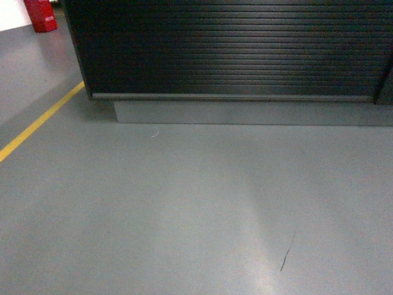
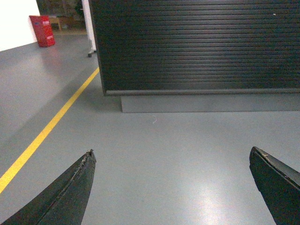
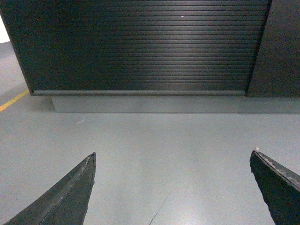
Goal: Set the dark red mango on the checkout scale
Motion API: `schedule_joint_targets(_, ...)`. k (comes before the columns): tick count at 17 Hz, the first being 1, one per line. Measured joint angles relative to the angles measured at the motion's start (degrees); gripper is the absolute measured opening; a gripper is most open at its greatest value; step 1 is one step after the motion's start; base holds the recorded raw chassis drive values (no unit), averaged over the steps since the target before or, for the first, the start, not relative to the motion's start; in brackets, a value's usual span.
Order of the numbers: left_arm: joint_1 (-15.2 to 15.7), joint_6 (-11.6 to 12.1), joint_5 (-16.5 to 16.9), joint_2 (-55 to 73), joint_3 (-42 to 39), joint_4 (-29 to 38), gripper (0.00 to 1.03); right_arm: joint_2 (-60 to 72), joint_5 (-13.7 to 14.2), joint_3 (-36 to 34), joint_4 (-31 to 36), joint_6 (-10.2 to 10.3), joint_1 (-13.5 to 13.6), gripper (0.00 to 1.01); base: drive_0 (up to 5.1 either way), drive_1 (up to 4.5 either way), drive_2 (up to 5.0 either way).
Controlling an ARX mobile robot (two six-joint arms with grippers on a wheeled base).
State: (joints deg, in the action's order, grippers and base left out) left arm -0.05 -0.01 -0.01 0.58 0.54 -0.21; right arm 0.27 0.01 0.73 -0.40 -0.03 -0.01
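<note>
The checkout [image 1: 233, 49] fills the top of the head view: a black counter with a ribbed dark front on a grey plinth. Its front also shows in the left wrist view [image 2: 197, 47] and the right wrist view [image 3: 140, 47]. Only its front face shows; its top is out of view. The dark red mango and the scale are out of view. My left gripper [image 2: 171, 153] is open over bare floor, nothing between its fingers. My right gripper [image 3: 173, 153] is open too and holds nothing. Neither gripper appears in the head view.
Grey floor [image 1: 184, 209] lies between me and the counter. A yellow line [image 1: 37, 123] runs along the floor at the left. A red box [image 1: 40, 15] stands far back left. A darker panel [image 3: 281, 47] adjoins the counter at the right.
</note>
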Motion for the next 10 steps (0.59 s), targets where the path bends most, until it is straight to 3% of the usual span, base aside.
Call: schedule_joint_targets(10,0.0,0.0,0.0,0.0,0.0,0.1,0.98,0.0,0.0,0.0,0.2,0.0,0.0,0.98,0.0,4.31,-4.3)
